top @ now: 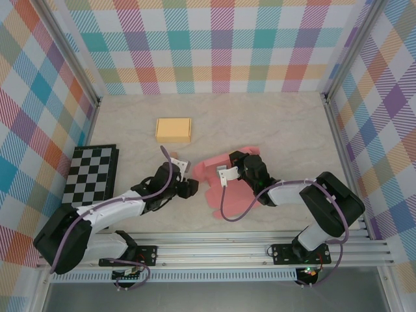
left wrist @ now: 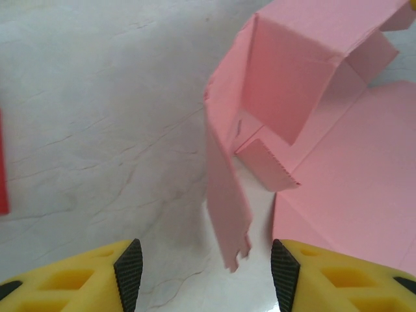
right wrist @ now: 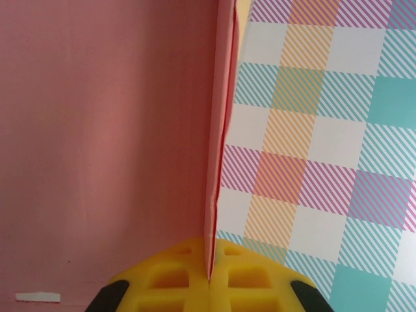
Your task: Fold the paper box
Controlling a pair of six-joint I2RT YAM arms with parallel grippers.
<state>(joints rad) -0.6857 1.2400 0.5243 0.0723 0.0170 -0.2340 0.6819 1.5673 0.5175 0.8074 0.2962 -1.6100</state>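
**One arm gripping, one released**

Right gripper (right wrist: 209, 279) clenches a wall of the pink paper box (top: 207, 170), mid-table. Left gripper (left wrist: 207, 273) stands released, straddling a flap. Marbled beige table (top: 273, 123): checkerboard mat (top: 91, 174) at 9 o'clock, yellow box (top: 173, 129) at 11. Plaid walls (top: 221, 45) beyond.

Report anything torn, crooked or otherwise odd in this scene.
The pink paper box lies half-folded and lopsided. One narrow pink side flap sticks out loose, and its lower end is ragged and notched, as if torn or a cut tab. The yellow cardboard box and checkered board look fine.
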